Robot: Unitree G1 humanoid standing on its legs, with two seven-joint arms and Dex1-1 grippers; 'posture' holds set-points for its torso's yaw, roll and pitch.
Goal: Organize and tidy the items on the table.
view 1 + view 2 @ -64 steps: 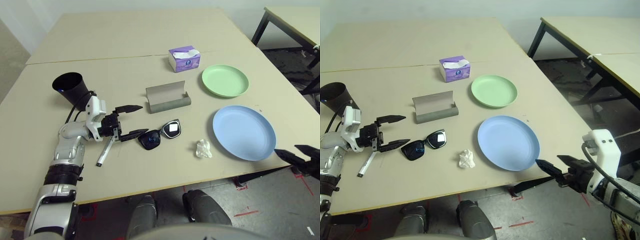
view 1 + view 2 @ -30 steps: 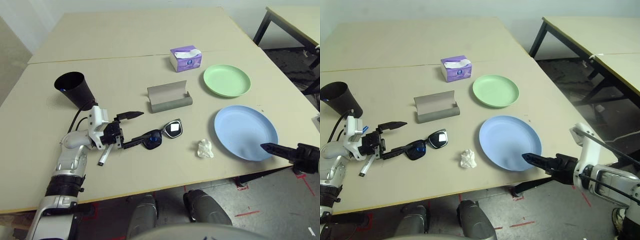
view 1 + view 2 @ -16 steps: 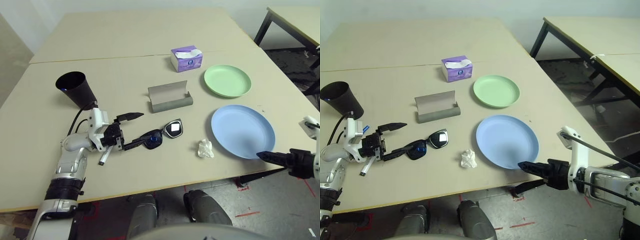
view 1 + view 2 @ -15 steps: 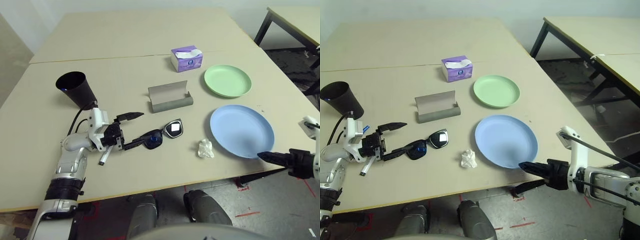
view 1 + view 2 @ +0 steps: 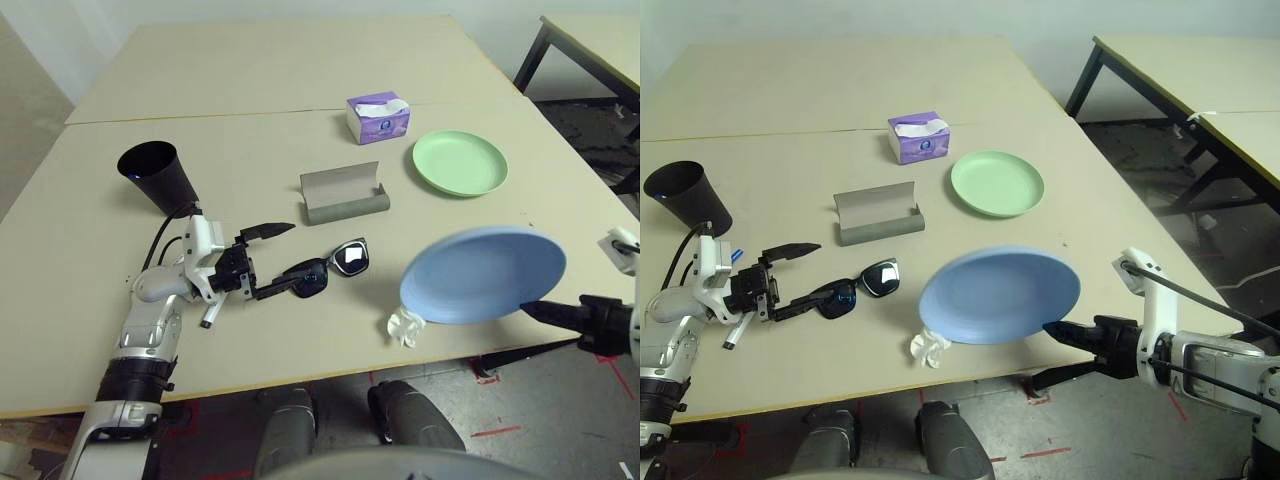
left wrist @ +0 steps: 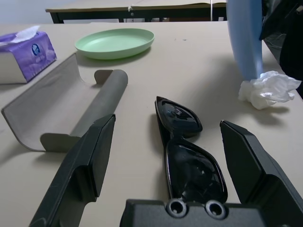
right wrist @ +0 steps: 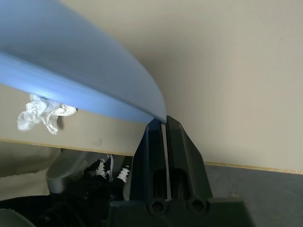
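My right gripper [image 7: 163, 124] is shut on the near rim of the light-blue plate [image 5: 480, 275]. The plate hangs tilted above the table's front edge, partly over the crumpled white tissue [image 5: 403, 327]. My left gripper [image 6: 168, 122] stands open low over the table, a finger on either side of the near end of the black sunglasses [image 5: 325, 275]. A white marker pen [image 5: 208, 318] lies under that gripper's wrist. The grey glasses case [image 5: 343, 195] lies open behind the sunglasses. The light-green plate [image 5: 460, 163] sits at the back right and the black cup [image 5: 160, 177] at the left.
A purple tissue box [image 5: 378, 117] stands behind the case, near the seam of the beige table [image 5: 250, 60]. A dark-legged table [image 5: 1200, 70] stands off to the right.
The right gripper has raised the light-blue plate off the table by its near rim, and it now hangs tilted over the tissue. The left gripper has stayed at the sunglasses.
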